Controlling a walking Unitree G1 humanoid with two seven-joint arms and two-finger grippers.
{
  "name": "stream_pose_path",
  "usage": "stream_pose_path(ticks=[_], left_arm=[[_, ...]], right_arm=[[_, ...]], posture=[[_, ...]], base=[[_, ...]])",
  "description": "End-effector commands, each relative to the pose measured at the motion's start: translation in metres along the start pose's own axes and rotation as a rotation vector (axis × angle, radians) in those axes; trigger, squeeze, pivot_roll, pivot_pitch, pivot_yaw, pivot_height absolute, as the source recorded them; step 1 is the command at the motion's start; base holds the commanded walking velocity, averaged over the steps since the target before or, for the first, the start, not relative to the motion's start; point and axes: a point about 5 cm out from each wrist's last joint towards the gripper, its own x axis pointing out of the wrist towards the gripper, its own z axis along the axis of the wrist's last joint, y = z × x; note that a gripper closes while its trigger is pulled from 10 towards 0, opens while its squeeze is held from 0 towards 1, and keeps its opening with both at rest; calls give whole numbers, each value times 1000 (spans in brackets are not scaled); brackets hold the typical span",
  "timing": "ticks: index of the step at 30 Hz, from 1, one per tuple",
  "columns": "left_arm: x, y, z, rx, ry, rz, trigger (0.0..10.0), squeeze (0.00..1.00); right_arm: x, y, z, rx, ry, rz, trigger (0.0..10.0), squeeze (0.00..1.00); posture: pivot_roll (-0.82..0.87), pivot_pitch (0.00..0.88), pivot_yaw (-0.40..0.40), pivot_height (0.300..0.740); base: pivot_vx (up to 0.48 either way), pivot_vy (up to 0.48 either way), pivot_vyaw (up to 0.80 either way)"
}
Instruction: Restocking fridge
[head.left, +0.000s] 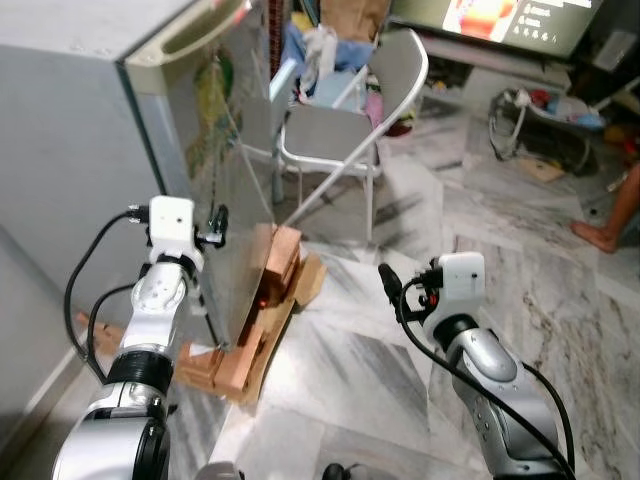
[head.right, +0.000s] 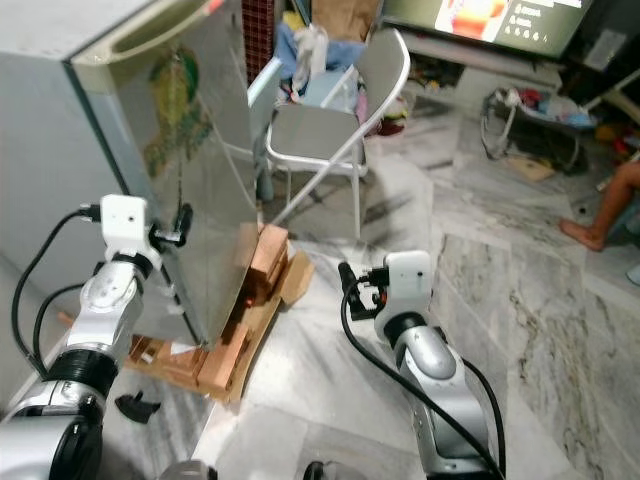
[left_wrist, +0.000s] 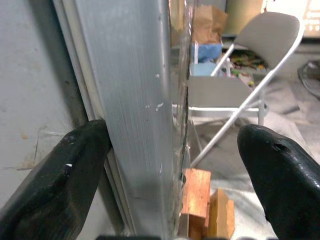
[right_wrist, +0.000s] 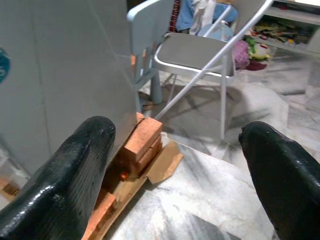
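No readable brand or label on the fridge (head.left: 90, 130), just a faded sticker. My left pincer (left_wrist: 170, 165) is spread apart, straddling the closed door's edge (left_wrist: 135, 100). My right pincer (right_wrist: 175, 170) is apart too, over bare floor. One folding chair (head.left: 345, 120), wood blocks (head.left: 280, 265) under fridge.

Pretty even indoor light here, nothing harsh. The TV screen (head.left: 505, 15) at the far right is blown out, and the marble floor (head.left: 400, 330) has a soft sheen. Head views are a bit soft. Close-up black fingers (left_wrist: 55, 185) look blurry, edges slightly bent.
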Motion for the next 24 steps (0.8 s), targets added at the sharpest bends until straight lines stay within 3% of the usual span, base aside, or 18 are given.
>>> stream_pose_path(ticks=[1, 2, 3, 5, 6, 8, 10, 13, 18, 24], left_arm=[[11, -23, 19, 57, -61, -128, 10000, 0], [13, -30, 23, 81, -80, -165, 10000, 0], [14, -58, 41, 150, -173, -328, 10000, 0], [13, -87, 60, 158, -256, -449, 10000, 0], [12, -108, 73, 120, -302, -498, 10000, 0], [9, -125, 79, 118, -338, -554, 10000, 0], [9, -132, 76, 98, -325, -560, 10000, 0], [10, -125, 67, 116, -297, -553, 10000, 0], [12, -67, 33, 181, -156, -345, 10000, 0], [3, -33, 14, 174, -85, -250, 10000, 0]], right_arm=[[-4, -4, 1, 7, -1, -18, 10000, 0], [-4, -4, 1, 8, -2, -18, 10000, 0], [-6, -5, 3, 14, -13, -21, 10000, 0], [-7, -5, 5, 20, -27, -25, 10000, 0], [-7, -4, 7, 33, -47, -22, 10000, 0], [-6, -1, 10, 37, -66, -10, 10000, 0], [-5, 3, 16, 37, -103, 7, 10000, 0], [-4, 5, 20, 31, -123, 11, 10000, 0], [-5, 3, 22, 30, -147, -13, 10000, 0], [-1, 7, 21, 23, -149, -7, 10000, 0]], posture=[[28, 46, -91, 740], [27, 45, -91, 740], [28, 45, -93, 740], [35, 43, -97, 740], [38, 41, -99, 740], [32, 38, -98, 740], [29, 36, -97, 740], [26, 36, -94, 740], [42, 35, -89, 740], [49, 43, -87, 740]], base=[[0, 0, 0], [0, 0, 0], [0, 0, 0], [0, 0, 0], [0, 0, 0], [0, 0, 0], [0, 0, 0], [0, 0, 0], [0, 0, 0], [0, 0, -444]])
